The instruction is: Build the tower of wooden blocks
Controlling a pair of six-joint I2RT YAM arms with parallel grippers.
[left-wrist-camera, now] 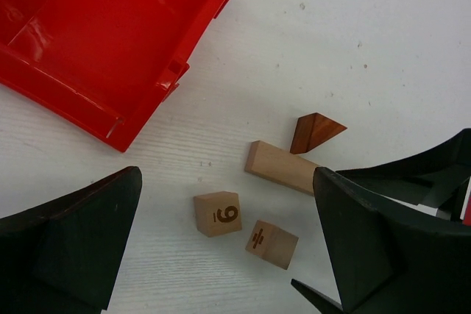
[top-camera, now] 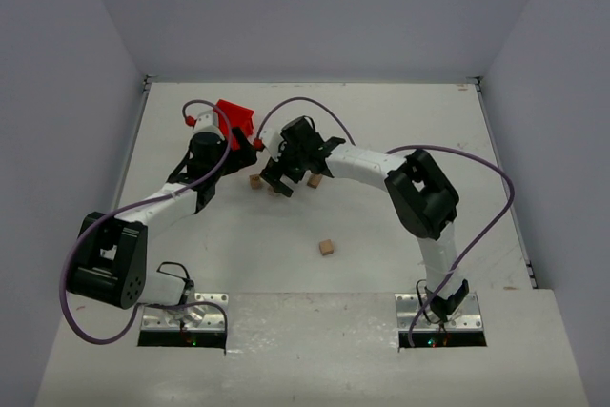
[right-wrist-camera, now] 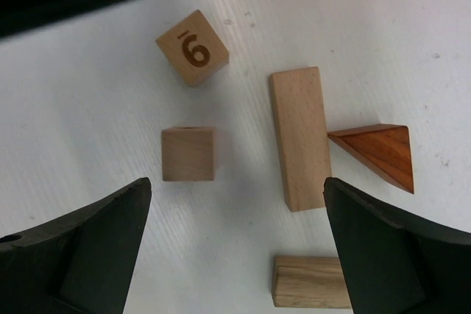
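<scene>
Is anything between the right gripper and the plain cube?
Nothing visible. The plain cube sits on bare table just ahead of the open right gripper; the 6 cube and slab lie clear of the gap.

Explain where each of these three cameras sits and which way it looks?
Top: fixed above and behind the arms, looking down on the table; shows the left arm and right arm, with their bases at the bottom.
Left wrist: on the left arm, looking down between the left fingers at the bin and 6 cube.
Right wrist: on the right arm, looking down between the right fingers at the slab and wedge.
Shared: both wrist views show the 6 cube, slab and wedge.
</scene>
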